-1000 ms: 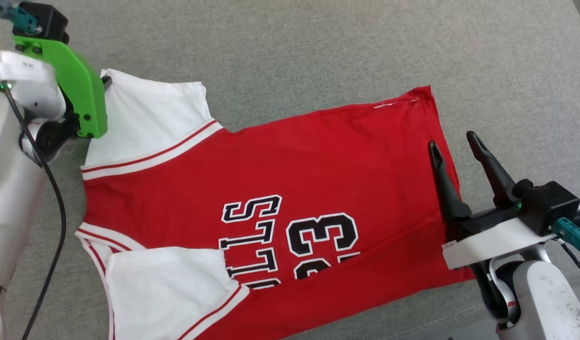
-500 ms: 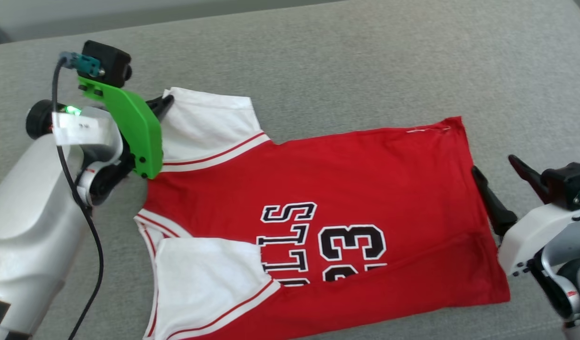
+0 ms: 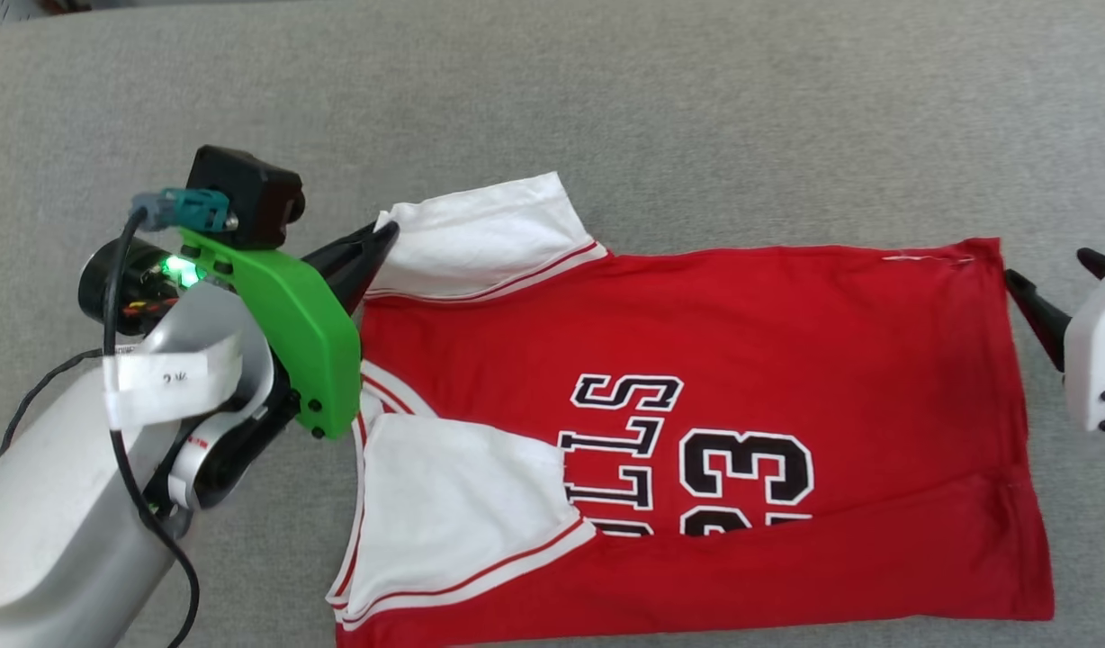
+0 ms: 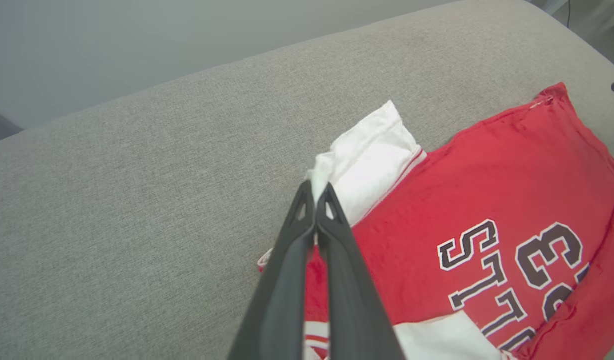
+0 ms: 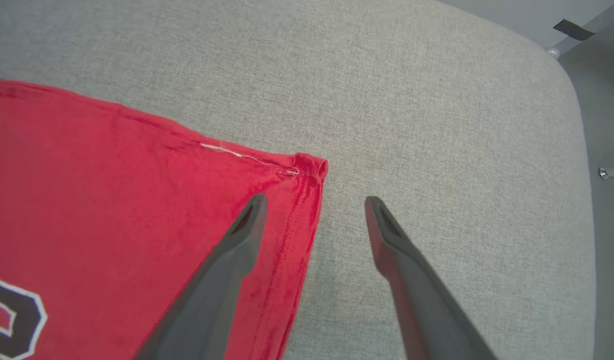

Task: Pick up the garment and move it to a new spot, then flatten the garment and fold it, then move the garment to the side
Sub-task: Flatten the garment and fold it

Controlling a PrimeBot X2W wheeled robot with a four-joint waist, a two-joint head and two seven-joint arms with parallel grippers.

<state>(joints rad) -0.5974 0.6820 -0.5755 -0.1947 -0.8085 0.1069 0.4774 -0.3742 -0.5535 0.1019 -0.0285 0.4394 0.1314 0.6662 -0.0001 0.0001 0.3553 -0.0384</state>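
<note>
Now you're clamping the left gripper (image 4: 314, 195) on the garment's (image 3: 741, 342) sleeve (image 4: 372, 150), likely for folding. Your right gripper (image 5: 315, 201) is hovering spread, hem corner (image 5: 309, 167) just beyond its tips.

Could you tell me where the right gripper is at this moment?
In the right wrist view the right gripper is open at the hem corner of the garment, one finger over the red fabric, the other over the grey cushion.
</note>
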